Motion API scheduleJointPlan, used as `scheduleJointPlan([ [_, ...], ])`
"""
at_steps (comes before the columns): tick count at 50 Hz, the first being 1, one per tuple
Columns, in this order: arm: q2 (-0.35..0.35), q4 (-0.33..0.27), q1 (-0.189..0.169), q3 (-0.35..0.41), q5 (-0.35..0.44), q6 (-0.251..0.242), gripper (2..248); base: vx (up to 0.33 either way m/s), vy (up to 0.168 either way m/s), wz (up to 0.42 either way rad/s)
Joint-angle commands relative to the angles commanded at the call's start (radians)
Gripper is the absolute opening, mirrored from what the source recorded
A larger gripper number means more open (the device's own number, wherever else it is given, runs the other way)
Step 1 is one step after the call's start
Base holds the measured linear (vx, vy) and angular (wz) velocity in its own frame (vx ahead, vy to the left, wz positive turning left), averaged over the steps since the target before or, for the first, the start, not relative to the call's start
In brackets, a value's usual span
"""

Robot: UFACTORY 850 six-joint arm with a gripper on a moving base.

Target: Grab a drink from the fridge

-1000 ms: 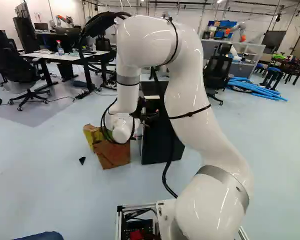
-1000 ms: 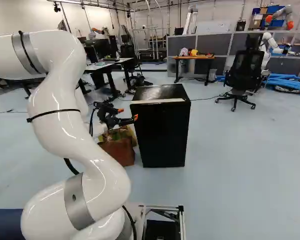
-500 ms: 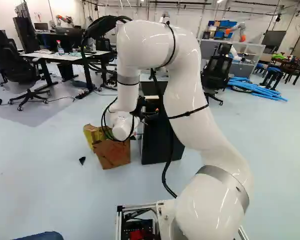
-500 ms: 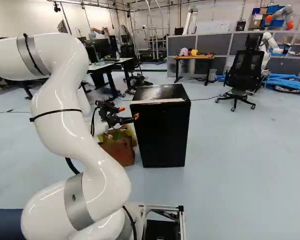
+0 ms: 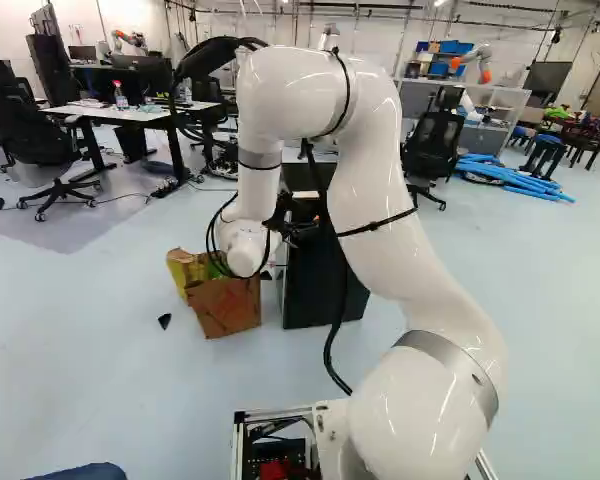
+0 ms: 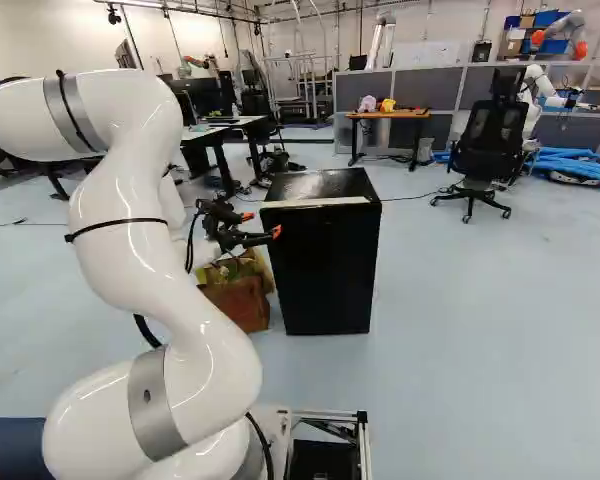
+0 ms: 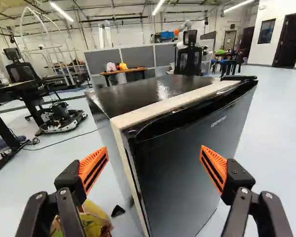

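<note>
Shifted slightly, the hand (image 6: 262, 224) stands spread apart near the glossy black fridge (image 6: 325, 270).

Gripper (image 6: 261, 225) fingers wide apart, orange pads (image 7: 92, 168) facing, nothing gripped. Blk fridge (image 7: 187, 163) ahead, near front corner btwn the fingers; door front angled to gripper (image 7: 153, 148), lt tan strip (image 7: 172, 104) along top front edge, blk flat pc (image 7: 239, 77) at far corner. Yellow bag (image 7: 91, 222) low by one finger, sm blk scrap (image 7: 118, 211) on flr nr fridge. Bkgd: office chair (image 7: 189, 58), gray partitions (image 7: 137, 57), wood-top tbl (image 7: 124, 71) w/ sm items.
</note>
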Motion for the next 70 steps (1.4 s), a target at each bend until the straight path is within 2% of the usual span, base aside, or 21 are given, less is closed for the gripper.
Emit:
scheduleJointPlan([
  [53, -0.007, 0.0, -0.054, -0.012, 0.0, 0.0, 247, 0.0, 0.0, 0.0],
  [70, -0.002, 0.0, -0.057, -0.004, 0.0, 0.0, 247, 0.0, 0.0, 0.0],
])
